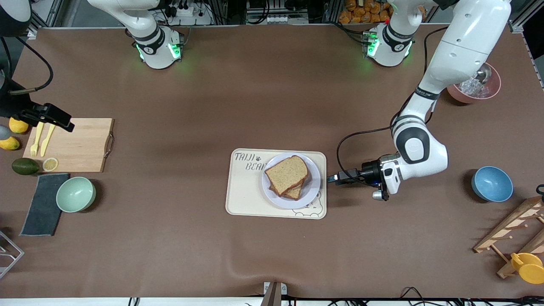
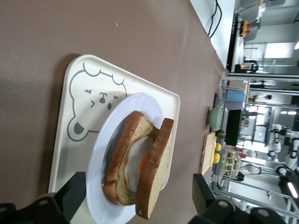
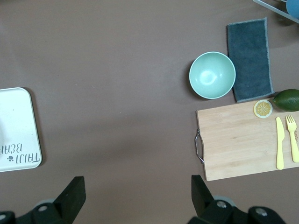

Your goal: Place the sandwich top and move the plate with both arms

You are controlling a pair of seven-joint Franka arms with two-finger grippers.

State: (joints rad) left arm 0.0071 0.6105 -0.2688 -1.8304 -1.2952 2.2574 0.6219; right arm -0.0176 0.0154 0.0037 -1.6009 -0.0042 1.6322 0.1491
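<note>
The sandwich top [image 1: 287, 173] lies on the slice that bears a fried egg [image 2: 138, 156], shifted a little so the lower slice peeks out. Both sit on the pale plate [image 1: 313, 191], which rests on the cream bear tray [image 1: 242, 191]. My left gripper [image 1: 332, 178] is low, just beside the tray's edge toward the left arm's end, open and holding nothing. In the left wrist view its fingers [image 2: 74, 191] stand wide on either side of the sandwich top [image 2: 156, 172] and plate [image 2: 100, 154] without touching them. My right gripper [image 1: 59, 119] waits open over the cutting board, with nothing between its fingers [image 3: 74, 191].
A wooden cutting board [image 1: 76, 144] with yellow fork, knife and lemon slice lies at the right arm's end, with an avocado [image 1: 24, 166], green bowl [image 1: 75, 194] and dark cloth [image 1: 42, 204] beside it. A blue bowl [image 1: 491, 183], pink bowl [image 1: 474, 89] and wooden rack [image 1: 514, 233] stand at the left arm's end.
</note>
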